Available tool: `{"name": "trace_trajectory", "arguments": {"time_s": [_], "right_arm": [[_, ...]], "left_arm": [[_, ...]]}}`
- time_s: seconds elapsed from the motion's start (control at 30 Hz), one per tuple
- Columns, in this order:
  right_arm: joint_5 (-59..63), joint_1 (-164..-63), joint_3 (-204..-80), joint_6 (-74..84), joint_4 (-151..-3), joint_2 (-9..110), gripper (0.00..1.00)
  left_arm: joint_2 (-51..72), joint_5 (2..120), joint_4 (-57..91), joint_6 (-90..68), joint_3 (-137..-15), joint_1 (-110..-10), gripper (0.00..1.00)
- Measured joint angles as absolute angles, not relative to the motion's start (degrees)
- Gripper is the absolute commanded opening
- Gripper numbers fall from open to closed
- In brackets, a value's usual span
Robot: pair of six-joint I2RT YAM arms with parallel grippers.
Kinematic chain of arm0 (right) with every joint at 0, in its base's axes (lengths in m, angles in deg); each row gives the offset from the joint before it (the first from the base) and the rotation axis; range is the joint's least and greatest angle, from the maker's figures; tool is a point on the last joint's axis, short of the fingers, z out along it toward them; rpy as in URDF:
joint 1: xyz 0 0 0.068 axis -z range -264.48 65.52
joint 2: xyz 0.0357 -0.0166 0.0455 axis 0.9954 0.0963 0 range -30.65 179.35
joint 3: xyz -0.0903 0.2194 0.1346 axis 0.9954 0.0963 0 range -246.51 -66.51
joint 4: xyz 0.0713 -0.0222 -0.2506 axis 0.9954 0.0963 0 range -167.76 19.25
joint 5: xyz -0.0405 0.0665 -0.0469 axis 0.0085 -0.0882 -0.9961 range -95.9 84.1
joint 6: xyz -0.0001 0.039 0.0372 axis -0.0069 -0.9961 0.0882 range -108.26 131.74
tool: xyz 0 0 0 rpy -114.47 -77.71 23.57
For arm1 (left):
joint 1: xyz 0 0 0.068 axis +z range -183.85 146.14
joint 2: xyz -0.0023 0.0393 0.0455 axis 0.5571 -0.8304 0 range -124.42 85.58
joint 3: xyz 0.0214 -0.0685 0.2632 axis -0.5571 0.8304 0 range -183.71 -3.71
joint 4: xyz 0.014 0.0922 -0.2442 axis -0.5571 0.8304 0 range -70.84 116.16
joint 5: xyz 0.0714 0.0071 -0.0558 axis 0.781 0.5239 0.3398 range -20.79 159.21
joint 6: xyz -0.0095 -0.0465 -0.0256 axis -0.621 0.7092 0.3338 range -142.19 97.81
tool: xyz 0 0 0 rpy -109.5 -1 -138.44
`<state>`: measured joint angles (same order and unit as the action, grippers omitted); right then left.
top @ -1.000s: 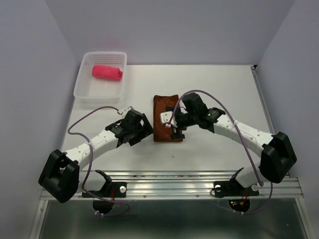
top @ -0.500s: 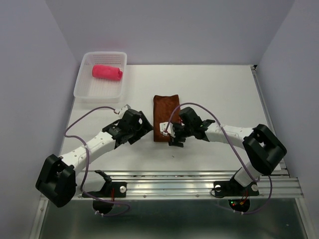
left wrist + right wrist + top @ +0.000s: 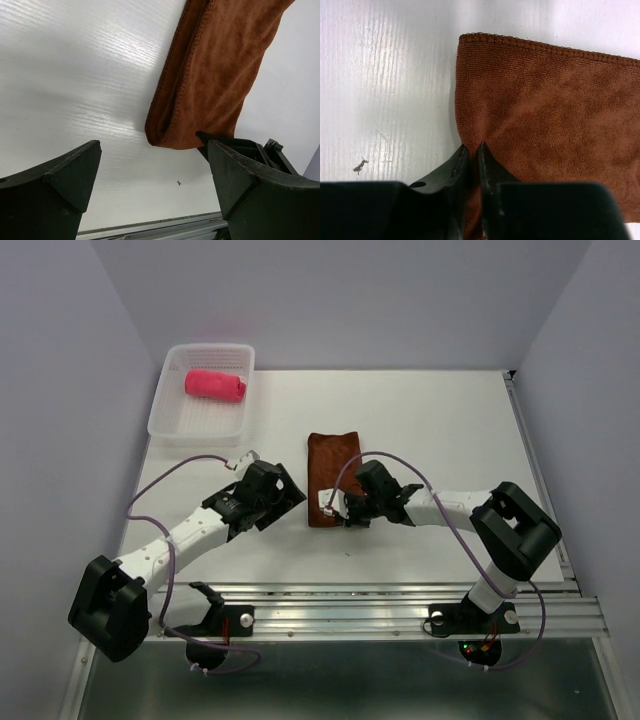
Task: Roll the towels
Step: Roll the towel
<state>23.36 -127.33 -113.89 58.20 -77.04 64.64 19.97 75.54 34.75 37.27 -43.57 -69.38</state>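
The rust brown towel point(image 3: 332, 455) lies flat, folded lengthwise, mid-table. My right gripper point(image 3: 345, 512) sits low at its near edge. In the right wrist view the right gripper point(image 3: 471, 147) is shut on a pinch of the brown towel point(image 3: 545, 110) near its corner. My left gripper point(image 3: 292, 500) hovers open just left of that near end. In the left wrist view the left gripper point(image 3: 154, 155) has nothing between its fingers, and the brown towel's point(image 3: 215, 75) folded corner lies just ahead. The pink-red towel point(image 3: 215, 384) lies rolled in the basket.
A white perforated basket point(image 3: 170, 426) stands at the table's back left corner. A metal rail point(image 3: 400, 605) runs along the near edge in front of the arm bases. A small dark speck point(image 3: 360, 166) marks the tabletop near the towel.
My right gripper has moved down to the brown towel's near edge and closed on it. The left arm has only shifted slightly and stays open.
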Motion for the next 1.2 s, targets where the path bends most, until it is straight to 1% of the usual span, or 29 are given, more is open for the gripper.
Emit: {"name": "trace_trajectory", "arguments": {"time_s": [0.13,0.23,0.47,0.67,1.0,1.2], "right_arm": [[23.03,-127.30,-114.56,56.91,-76.30,64.64,0.04],[23.14,-127.33,-117.80,54.57,-72.52,64.64,0.02],[24.97,-127.33,-125.60,50.86,-66.07,64.62,0.01],[25.72,-126.98,-127.85,49.63,-61.88,65.01,0.01],[33.48,-120.31,-139.57,47.73,-54.62,74.10,0.01],[37.13,-118.45,-142.58,47.66,-52.17,78.74,0.01]], "left_arm": [[19.45,75.54,34.73,36.83,-43.57,-69.38,0.99],[18.99,75.26,34.49,36.13,-43.57,-69.38,0.99],[17.55,73.75,33.44,33.77,-43.59,-69.38,0.99],[16.78,73.11,33.03,32.37,-43.99,-69.38,0.99],[15.36,72.63,31.10,29.53,-45.67,-69.38,0.99],[13.72,72.52,30.88,27.41,-46.67,-69.36,0.99]]}}
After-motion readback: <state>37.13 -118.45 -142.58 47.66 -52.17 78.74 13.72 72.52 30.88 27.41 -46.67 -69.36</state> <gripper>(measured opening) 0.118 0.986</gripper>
